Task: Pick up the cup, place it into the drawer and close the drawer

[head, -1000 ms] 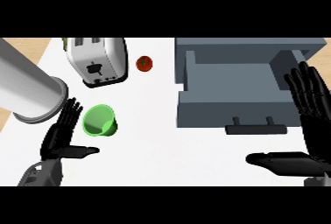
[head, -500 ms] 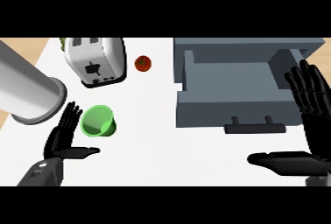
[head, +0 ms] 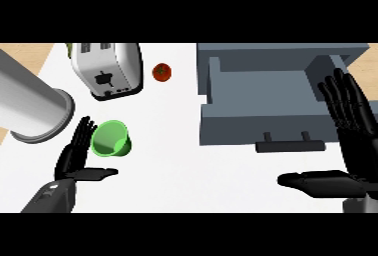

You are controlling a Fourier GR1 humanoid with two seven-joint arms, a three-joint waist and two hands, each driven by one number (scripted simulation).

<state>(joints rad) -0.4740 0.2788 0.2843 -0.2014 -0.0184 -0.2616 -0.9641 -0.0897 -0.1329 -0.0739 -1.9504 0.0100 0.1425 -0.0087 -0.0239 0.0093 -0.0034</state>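
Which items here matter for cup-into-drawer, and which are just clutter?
Job:
- green cup, beside the left hand, which is open
- grey drawer, pulled open
- right hand, open, by the drawer's right side

Clutter:
- toaster
- tomato
- large metal cylinder at left

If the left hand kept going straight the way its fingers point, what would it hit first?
Probably the large grey metal cylinder lying just beyond the fingertips of the left hand. The green cup sits beside the fingers, to their right, not ahead. Depth is unclear from this steep view.
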